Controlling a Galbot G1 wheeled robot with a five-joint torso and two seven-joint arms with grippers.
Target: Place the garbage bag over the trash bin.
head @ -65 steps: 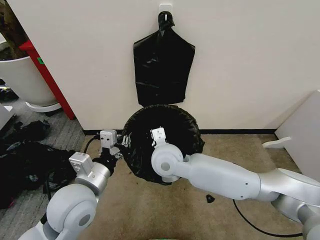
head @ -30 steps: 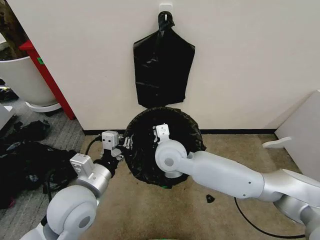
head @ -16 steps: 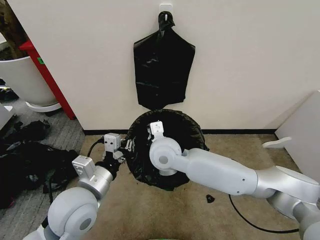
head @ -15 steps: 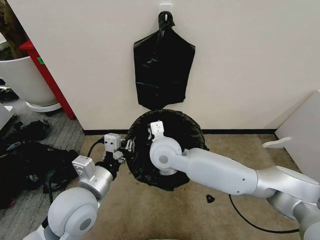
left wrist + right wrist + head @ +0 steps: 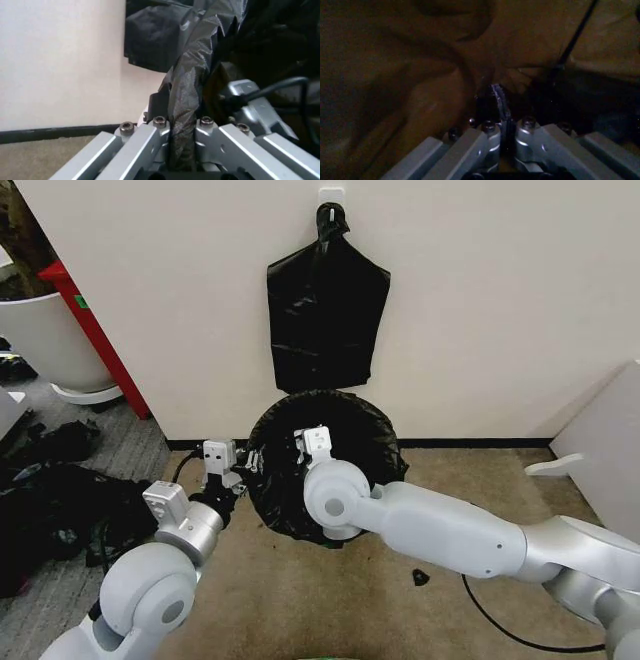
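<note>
Left gripper (image 5: 182, 150) clamps a fold of the garbage bag (image 5: 330, 430) at the bin's left rim; right gripper (image 5: 506, 140) pinches film inside the mouth. Black plastic lines and drapes the trash bin, below a flat black bag (image 5: 325, 320) hanging on the wall.

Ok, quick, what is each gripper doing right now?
Left gripper: closed on the garbage bag edge.
Right gripper: closed on the garbage bag inside the bin.
</note>
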